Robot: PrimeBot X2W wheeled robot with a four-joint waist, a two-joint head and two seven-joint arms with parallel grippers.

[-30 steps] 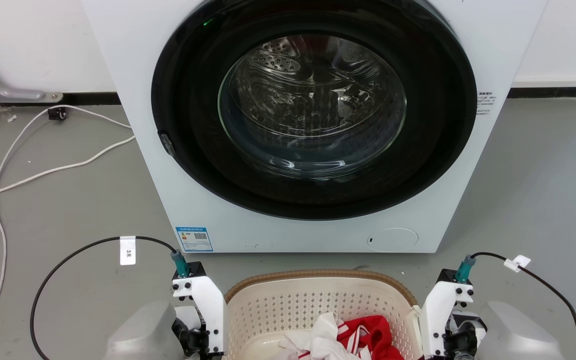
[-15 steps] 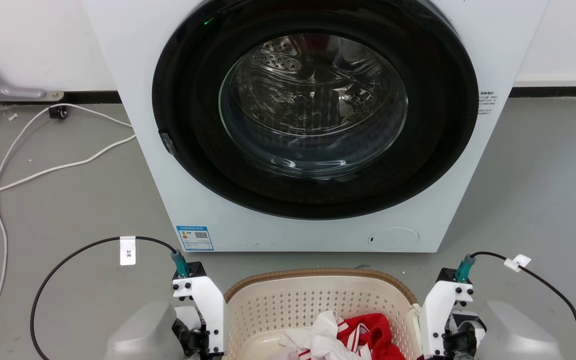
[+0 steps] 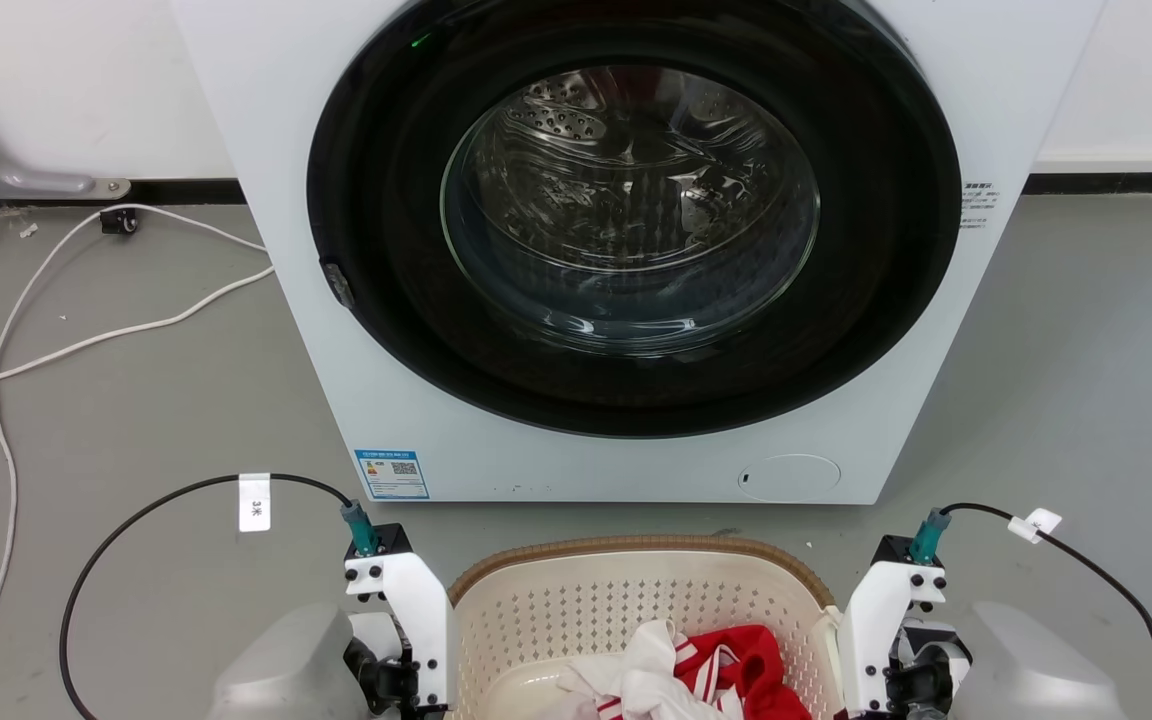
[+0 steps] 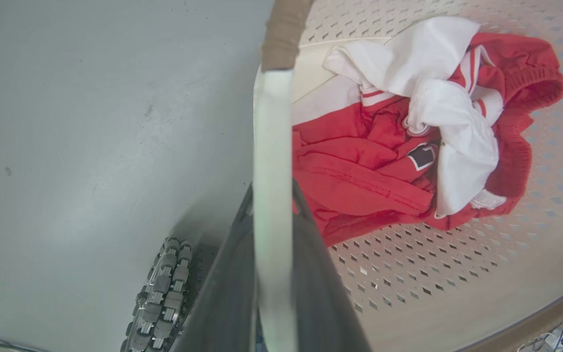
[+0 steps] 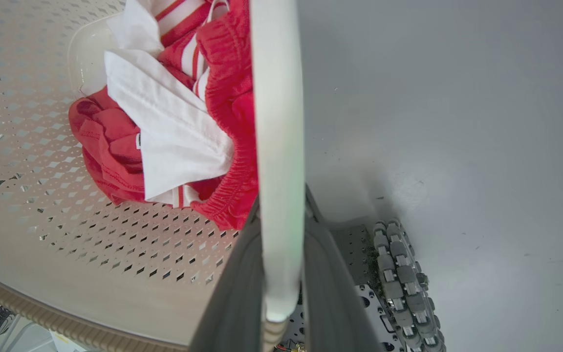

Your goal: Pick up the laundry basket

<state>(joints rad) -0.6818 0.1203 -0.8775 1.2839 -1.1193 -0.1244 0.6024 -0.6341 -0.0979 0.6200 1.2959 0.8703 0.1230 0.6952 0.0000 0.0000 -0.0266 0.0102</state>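
My left pincer, bottom centre of the left wrist view, is clenched on the laundry basket's white side handle. The basket sits at bottom centre of the head view, near the washing machine. My right pincer grips the other handle. I'd raise both arms together, level, so the clothes don't spill.

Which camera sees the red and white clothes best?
The left wrist view: the whole heap of clothes lies open in the laundry basket. In the right wrist view, the basket's white handle hides part of the clothes. The head view catches just their top at its bottom edge.
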